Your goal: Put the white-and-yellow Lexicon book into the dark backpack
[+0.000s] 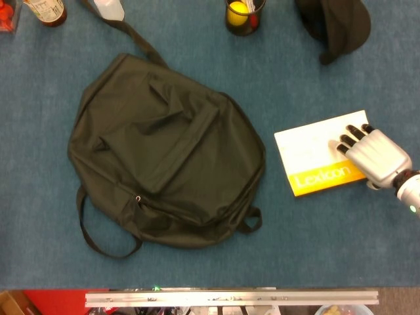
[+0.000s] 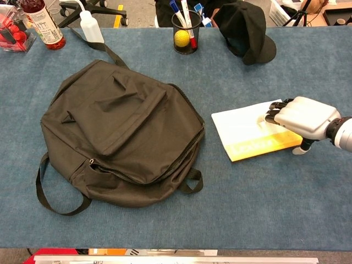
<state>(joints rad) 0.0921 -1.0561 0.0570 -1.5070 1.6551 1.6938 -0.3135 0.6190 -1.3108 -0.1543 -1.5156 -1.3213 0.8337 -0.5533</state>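
The white-and-yellow Lexicon book (image 1: 314, 157) (image 2: 247, 132) lies flat on the blue table, right of the dark backpack (image 1: 164, 164) (image 2: 118, 129). My right hand (image 1: 375, 155) (image 2: 303, 116) sits over the book's right end. Its fingertips (image 1: 348, 139) touch the white cover, and the thumb (image 2: 300, 147) points down beside the book's near right edge. Whether the thumb is under the book is hidden. The backpack lies flat with its main zip open along the near right side, one strap loop (image 2: 55, 201) at its near left. My left hand shows in neither view.
A pen cup with a yellow ball (image 2: 184, 33) and a black cap (image 2: 245, 30) stand at the back edge. A squeeze bottle (image 2: 91, 27), a red-labelled bottle (image 2: 41, 25) and a red box (image 2: 11, 30) sit back left. A metal rail (image 1: 230, 298) lines the near edge.
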